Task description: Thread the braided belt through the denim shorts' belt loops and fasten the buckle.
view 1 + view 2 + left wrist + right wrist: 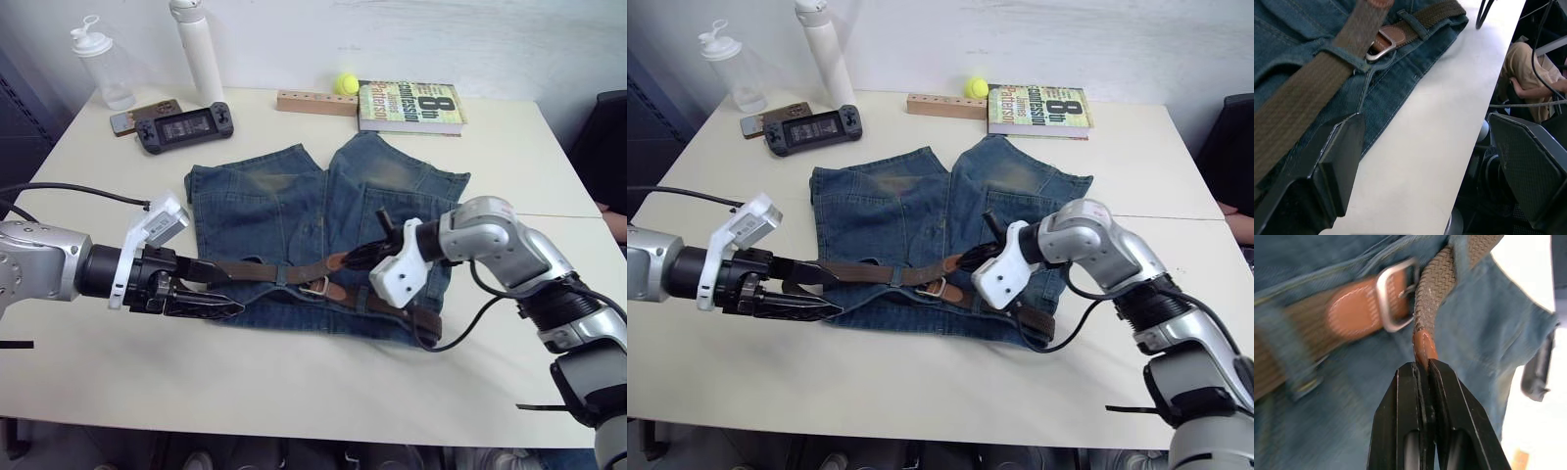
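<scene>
The denim shorts (294, 206) lie flat on the white table, waistband toward me. The braided belt (255, 269) runs along the waistband under the belt loops (1344, 55). The silver buckle (1396, 293) rests mid-waistband on its tan leather end. My right gripper (1422, 366) is shut on the belt's tan tip (1423, 345), just right of the buckle, and the strap crosses the buckle's frame. My left gripper (233, 292) is open at the waistband's left end. One finger (1337, 161) hangs over the denim beside the belt and the other sits wide apart from it.
At the back stand a book (409, 106), a tennis ball (345, 84), a wooden block (315, 102), a game console (184, 125), a phone (145, 114), a white bottle (199, 49) and a clear shaker (103, 64). A person's legs (1528, 83) show past the table.
</scene>
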Motion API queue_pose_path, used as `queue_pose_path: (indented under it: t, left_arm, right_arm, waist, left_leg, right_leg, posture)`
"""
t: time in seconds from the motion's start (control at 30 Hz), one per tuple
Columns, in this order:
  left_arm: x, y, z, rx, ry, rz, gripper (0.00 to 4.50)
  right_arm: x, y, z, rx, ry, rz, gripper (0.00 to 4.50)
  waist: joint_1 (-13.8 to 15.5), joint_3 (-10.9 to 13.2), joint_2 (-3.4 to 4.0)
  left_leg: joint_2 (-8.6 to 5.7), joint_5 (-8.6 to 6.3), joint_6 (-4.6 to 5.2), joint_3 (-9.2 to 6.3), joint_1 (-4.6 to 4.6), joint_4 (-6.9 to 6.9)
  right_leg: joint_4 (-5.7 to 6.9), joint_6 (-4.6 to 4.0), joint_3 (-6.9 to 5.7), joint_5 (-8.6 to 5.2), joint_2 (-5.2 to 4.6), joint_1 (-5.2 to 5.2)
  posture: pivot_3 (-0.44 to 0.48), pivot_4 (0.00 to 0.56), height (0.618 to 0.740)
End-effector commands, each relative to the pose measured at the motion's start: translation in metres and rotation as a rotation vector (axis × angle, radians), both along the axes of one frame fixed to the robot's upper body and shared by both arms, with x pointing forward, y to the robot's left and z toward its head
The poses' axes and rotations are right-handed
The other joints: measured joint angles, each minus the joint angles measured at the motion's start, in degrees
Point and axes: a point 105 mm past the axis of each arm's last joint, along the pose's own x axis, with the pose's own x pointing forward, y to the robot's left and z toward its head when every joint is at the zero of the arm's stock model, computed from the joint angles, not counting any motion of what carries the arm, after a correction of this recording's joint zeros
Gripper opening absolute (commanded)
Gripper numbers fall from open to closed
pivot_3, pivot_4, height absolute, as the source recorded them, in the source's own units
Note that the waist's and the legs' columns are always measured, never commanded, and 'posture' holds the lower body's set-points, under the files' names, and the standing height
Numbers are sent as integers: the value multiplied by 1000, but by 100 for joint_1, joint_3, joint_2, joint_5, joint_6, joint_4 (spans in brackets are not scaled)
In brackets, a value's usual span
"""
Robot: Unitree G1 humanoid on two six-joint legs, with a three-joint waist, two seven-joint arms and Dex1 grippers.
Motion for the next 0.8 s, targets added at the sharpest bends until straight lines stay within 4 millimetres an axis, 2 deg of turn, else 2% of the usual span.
queue_pose_path:
  t: [0.03,0.1,0.3,0.4,0.47,0.6,0.7,0.8]
  left_arm:
    - [0,2,10,0,-52,-1,4394]
    - [1,2,10,1,-54,-1,4394]
    - [9,4,8,25,-79,1,4394]
    - [19,6,7,39,-126,14,4394]
    - [33,1,11,15,-204,21,4394]
    - [47,-29,20,-57,-364,-35,4394]
    - [50,-53,13,-39,-460,-76,4394]
    - [53,-82,8,-75,-486,-85,4394]
  right_arm:
    - [5,-24,20,48,-3,-56,0]
    - [8,-39,27,60,1,-103,0]
    - [1,-61,35,42,10,-143,0]
    - [-6,-69,35,19,39,-153,0]
    - [-8,-68,37,54,92,-184,0]
    - [-10,-55,37,140,202,-241,0]
    - [-13,-51,36,204,332,-323,0]
    - [-16,-51,46,265,444,-396,0]
  waist:
    - [0,0,0]
    - [1,1,1]
    - [2,2,2]
    - [8,3,4]
    - [5,5,7]
    - [25,6,9]
    - [27,6,9]
    - [47,7,10]
  left_leg:
    - [0,0,0,0,0,0]
    - [0,0,0,0,0,1]
    - [2,0,0,1,0,0]
    - [2,0,0,2,0,1]
    - [2,0,0,4,0,2]
    - [3,0,1,3,-2,11]
    - [3,0,2,3,-4,11]
    - [3,-1,4,3,-9,13]
  right_leg:
    - [0,0,0,0,0,0]
    - [0,0,0,0,0,0]
    - [0,0,0,0,0,0]
    - [1,0,0,0,0,0]
    - [1,0,1,0,0,0]
    - [10,0,-1,0,0,0]
    - [10,1,-1,0,0,0]
    - [12,1,-3,1,0,-3]
  posture:
    - [0,150,738]
    - [0,150,738]
    - [0,150,738]
    - [0,150,738]
    - [0,150,738]
    - [0,150,738]
    - [0,150,738]
    - [0,150,738]
